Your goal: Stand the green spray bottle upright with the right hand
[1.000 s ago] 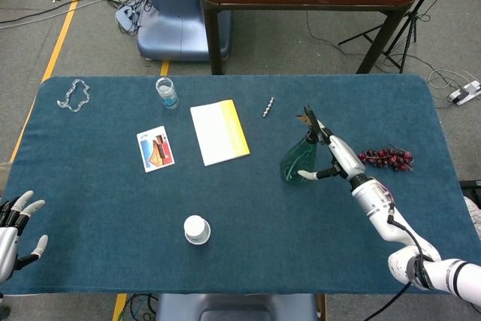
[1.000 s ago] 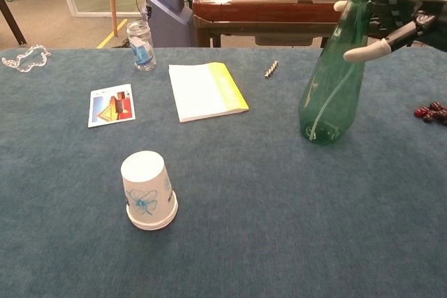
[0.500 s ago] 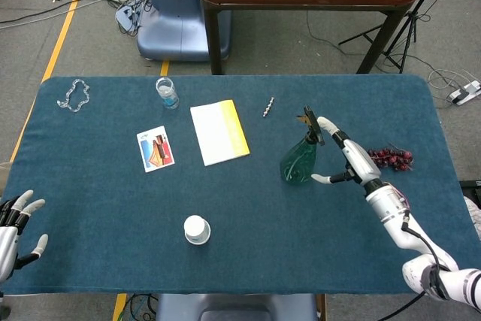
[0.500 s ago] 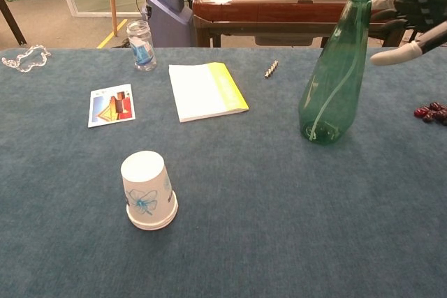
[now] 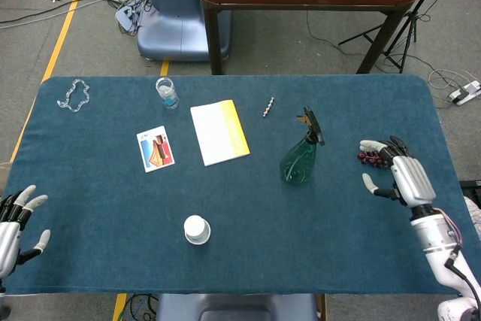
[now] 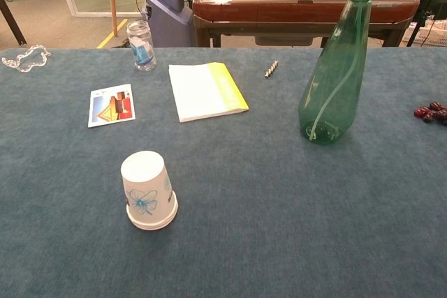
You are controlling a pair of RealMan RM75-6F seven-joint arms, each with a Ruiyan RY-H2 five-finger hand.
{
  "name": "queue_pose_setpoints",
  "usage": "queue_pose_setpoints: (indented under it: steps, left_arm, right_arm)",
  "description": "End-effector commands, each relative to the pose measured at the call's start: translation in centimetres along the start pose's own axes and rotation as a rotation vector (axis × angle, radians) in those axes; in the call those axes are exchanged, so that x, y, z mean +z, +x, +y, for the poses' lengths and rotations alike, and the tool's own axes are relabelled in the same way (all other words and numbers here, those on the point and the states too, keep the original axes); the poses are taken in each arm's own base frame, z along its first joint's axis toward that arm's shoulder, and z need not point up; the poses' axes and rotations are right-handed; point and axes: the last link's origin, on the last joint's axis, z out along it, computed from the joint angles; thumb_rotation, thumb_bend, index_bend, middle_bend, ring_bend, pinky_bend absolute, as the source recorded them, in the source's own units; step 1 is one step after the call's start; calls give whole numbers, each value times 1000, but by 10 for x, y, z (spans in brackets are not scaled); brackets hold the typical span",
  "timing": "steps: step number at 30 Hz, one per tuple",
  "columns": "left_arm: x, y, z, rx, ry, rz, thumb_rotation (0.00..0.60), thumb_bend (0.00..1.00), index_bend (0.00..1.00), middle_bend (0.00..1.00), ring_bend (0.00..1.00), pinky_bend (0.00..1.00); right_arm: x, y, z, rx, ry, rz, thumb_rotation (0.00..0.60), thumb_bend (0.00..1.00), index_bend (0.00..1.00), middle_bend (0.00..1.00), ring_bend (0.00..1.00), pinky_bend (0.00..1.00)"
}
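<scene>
The green spray bottle (image 5: 299,162) (image 6: 335,78) stands upright on the blue table, its black nozzle at the top, with nothing touching it. My right hand (image 5: 398,174) hovers to the bottle's right, well apart from it, fingers spread and empty; the chest view does not show it. At the table's front left corner my left hand (image 5: 13,223) hovers with its fingers apart, holding nothing.
Dark red grapes (image 5: 374,157) (image 6: 431,112) lie just beyond my right hand. A yellow-edged notebook (image 5: 219,131), a picture card (image 5: 155,148), an upturned paper cup (image 5: 197,229), a small water bottle (image 5: 167,92), a screw-like metal piece (image 5: 268,106) and a chain (image 5: 74,95) also lie on the table.
My right hand let go of the spray bottle's neck and drew back to the right, toward the grapes. The bottle stays standing. The left hand barely moved.
</scene>
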Motion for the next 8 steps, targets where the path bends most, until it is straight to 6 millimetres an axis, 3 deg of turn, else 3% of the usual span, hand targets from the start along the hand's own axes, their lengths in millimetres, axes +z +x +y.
queue_pose_setpoints:
  steps: [1,8]
  left_arm:
    - [1,0,2,-1,-7,5,600,394,195,54,61,46]
    - [3,-1,7,8,-18,13,600,394,195,54,61,46]
  right_arm:
    - [-38,2,15,-168,-25,45,600,408,247,276,144,13]
    - [-81,0,24,-213,-60,115,600,408,247,276,144,13]
